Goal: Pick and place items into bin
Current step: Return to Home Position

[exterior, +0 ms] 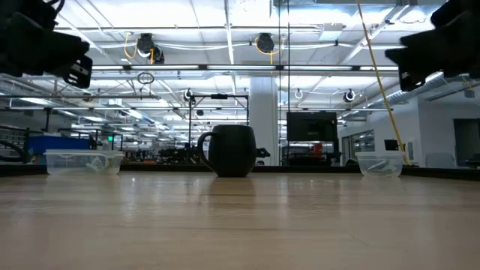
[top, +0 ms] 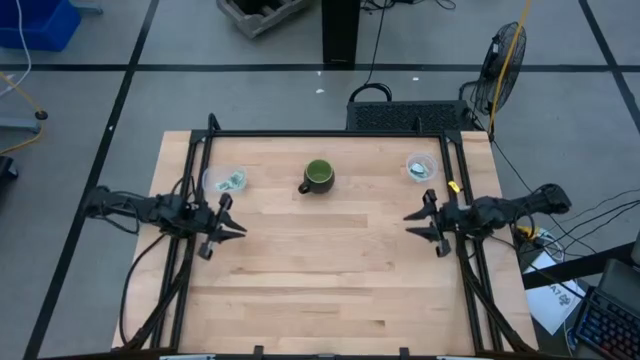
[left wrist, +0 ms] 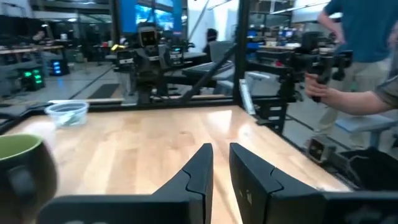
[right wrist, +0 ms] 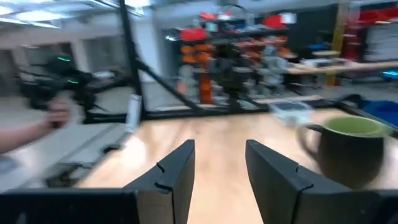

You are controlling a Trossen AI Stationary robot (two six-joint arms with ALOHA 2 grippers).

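Pale green and white packets lie in two clear plastic tubs near the table's far edge, the left tub (top: 226, 180) (exterior: 83, 162) and the right tub (top: 421, 167) (exterior: 381, 163). Between the tubs a dark mug with a green inside (top: 318, 177) (exterior: 231, 151) stands upright. My left gripper (top: 238, 228) (left wrist: 221, 163) hovers open over the table's left side, nearer than the left tub. My right gripper (top: 411, 226) (right wrist: 219, 163) hovers open over the right side, nearer than the right tub. Both point toward the table's middle.
Bare wooden tabletop (top: 320, 270) stretches between and in front of the grippers. Black frame rails run along the left, right and far edges (top: 330, 133). A person's hand (left wrist: 323, 94) (right wrist: 57, 118) holds a dark device beyond the table.
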